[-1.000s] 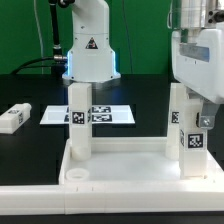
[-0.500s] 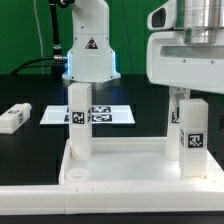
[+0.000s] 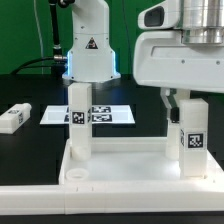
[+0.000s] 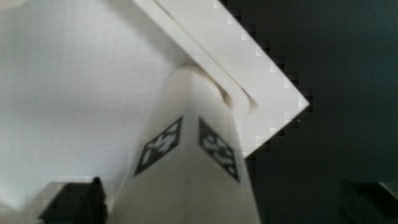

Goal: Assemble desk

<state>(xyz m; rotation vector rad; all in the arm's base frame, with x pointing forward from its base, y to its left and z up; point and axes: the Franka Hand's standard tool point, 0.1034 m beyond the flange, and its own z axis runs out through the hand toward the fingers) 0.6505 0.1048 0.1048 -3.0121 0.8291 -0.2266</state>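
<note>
The white desk top (image 3: 120,160) lies at the front with its rim up. One tagged square leg (image 3: 80,125) stands upright in its left socket. Another leg (image 3: 192,140) stands at the right, with what looks like a further post just behind it. My gripper (image 3: 180,102) hangs over the right leg. In the wrist view the leg (image 4: 187,150) runs up between my gripper (image 4: 222,208) fingers. The dark fingertips (image 4: 71,203) stand apart from it on both sides. The gripper is open and holds nothing.
A loose tagged leg (image 3: 14,118) lies on the black table at the exterior view's left. The marker board (image 3: 110,114) lies behind the desk top. The arm's white base (image 3: 88,45) stands at the back.
My gripper has opened wider over the right legs. The legs and desk top have not moved.
</note>
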